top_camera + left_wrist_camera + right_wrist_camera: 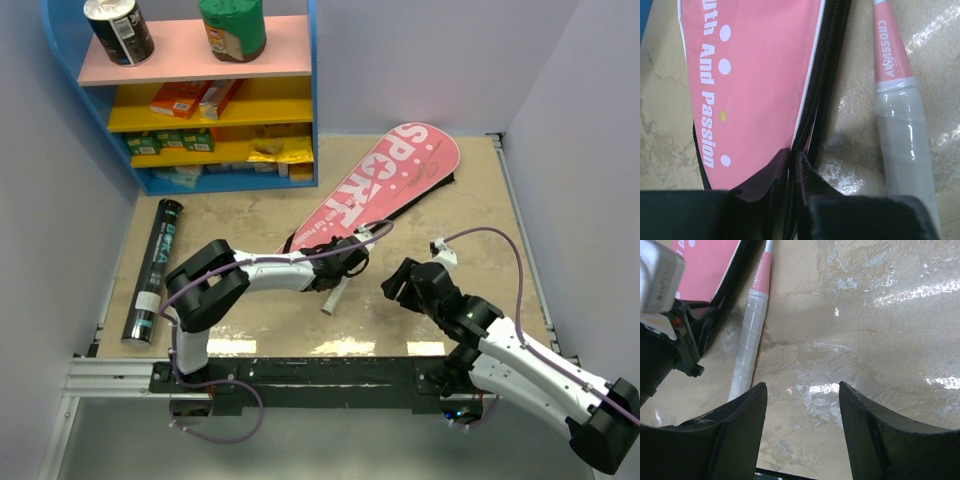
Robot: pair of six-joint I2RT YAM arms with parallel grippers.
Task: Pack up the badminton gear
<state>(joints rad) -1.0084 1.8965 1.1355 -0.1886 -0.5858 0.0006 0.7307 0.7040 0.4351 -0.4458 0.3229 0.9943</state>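
Racket cover (755, 75) clamped at its zipper end in left gripper (794, 197) jaws; right gripper (802, 415) jaws spread, empty; likely steadying cover for loading; next, right should grab racket handle (902, 125) just beside it.

The tube (155, 270) lies on the table (460, 230) left of the cover (385, 180), the shelf (200, 90) behind the tube.
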